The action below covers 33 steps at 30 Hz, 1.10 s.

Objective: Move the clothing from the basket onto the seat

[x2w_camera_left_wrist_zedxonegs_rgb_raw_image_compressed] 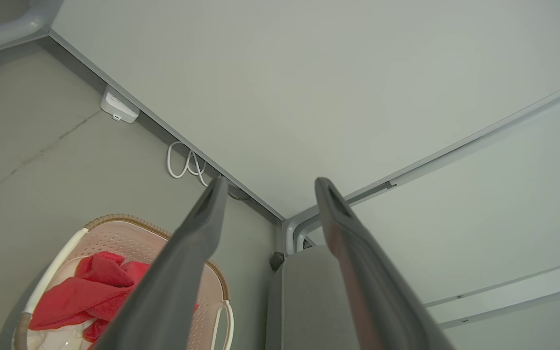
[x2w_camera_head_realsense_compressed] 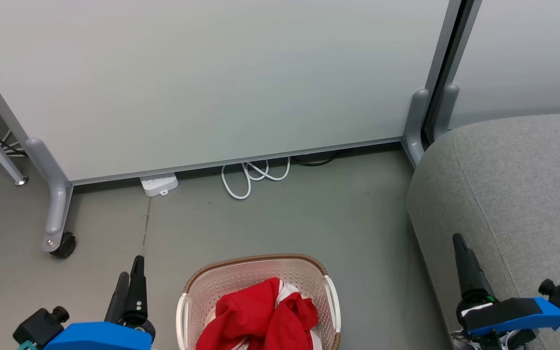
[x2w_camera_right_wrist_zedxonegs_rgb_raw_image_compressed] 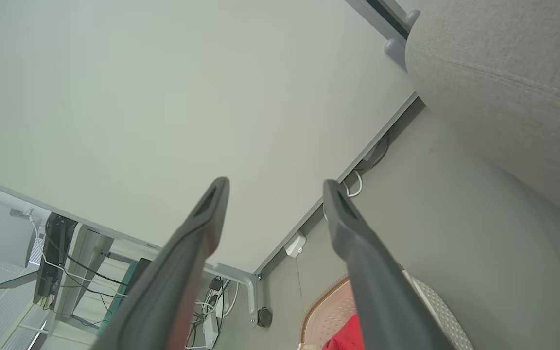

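Note:
Red clothing (x2w_camera_head_realsense_compressed: pixel 260 316) with white trim lies bunched in the cream basket (x2w_camera_head_realsense_compressed: pixel 202 287) on the floor at the bottom middle of the head view. The left wrist view shows the clothing (x2w_camera_left_wrist_zedxonegs_rgb_raw_image_compressed: pixel 90 291) inside the basket (x2w_camera_left_wrist_zedxonegs_rgb_raw_image_compressed: pixel 114 228) too. The grey seat (x2w_camera_head_realsense_compressed: pixel 518 194) fills the right side. My left gripper (x2w_camera_head_realsense_compressed: pixel 131 274) hovers left of the basket, open and empty, as its fingers (x2w_camera_left_wrist_zedxonegs_rgb_raw_image_compressed: pixel 202 228) stand well apart in the left wrist view. My right gripper (x2w_camera_head_realsense_compressed: pixel 460 245) rises over the seat's front edge; its fingers (x2w_camera_right_wrist_zedxonegs_rgb_raw_image_compressed: pixel 207 218) are spread with nothing between them.
A pale wheeled partition (x2w_camera_head_realsense_compressed: pixel 212 82) stands behind the basket, with a castor (x2w_camera_head_realsense_compressed: pixel 63 245) at the left. A white power strip (x2w_camera_head_realsense_compressed: pixel 159 183) and a looped white cable (x2w_camera_head_realsense_compressed: pixel 253 176) lie on the floor at its foot. Bare grey floor (x2w_camera_head_realsense_compressed: pixel 309 218) separates basket and partition.

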Tool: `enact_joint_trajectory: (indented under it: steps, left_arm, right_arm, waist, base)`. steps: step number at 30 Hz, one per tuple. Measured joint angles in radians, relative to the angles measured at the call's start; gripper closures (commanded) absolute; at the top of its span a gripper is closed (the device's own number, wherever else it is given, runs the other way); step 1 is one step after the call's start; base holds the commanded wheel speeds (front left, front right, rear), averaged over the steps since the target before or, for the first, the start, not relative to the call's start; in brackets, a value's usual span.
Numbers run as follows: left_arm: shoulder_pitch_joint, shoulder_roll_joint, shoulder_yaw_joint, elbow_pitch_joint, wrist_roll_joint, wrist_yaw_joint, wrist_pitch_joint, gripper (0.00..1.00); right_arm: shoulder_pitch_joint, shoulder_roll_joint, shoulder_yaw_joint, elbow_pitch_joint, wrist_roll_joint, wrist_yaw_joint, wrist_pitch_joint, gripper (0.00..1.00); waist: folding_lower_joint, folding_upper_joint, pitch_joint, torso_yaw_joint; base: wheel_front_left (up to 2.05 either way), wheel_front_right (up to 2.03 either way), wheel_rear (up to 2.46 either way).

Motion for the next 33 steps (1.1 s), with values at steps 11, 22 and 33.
enact_joint_trajectory:
  steps: [11,22,33]
  left_arm:
    - [-0.014,0.007,-0.039,-0.013,0.169,0.01,-0.041,0.0]
    - [-0.016,0.007,-0.065,-0.021,0.307,0.022,-0.074,0.0]
    - [-0.017,0.007,-0.081,-0.034,0.409,0.031,-0.105,0.0]
  right_arm:
    - [0.011,0.0,0.02,-0.03,-0.169,0.0,-0.021,0.0]
    - [0.018,-0.001,0.027,-0.053,-0.314,0.0,-0.031,0.0]
    - [0.032,-0.002,0.027,-0.074,-0.45,0.0,-0.038,0.0]
  waist:
    - [0.0,0.0,0.001,-0.001]
    - [0.0,0.0,0.0,0.001]
    - [0.0,0.0,-0.003,0.004]
  base:
    - [0.0,0.0,0.0]
    - [0.0,0.0,0.0]
    - [0.0,0.0,0.0]
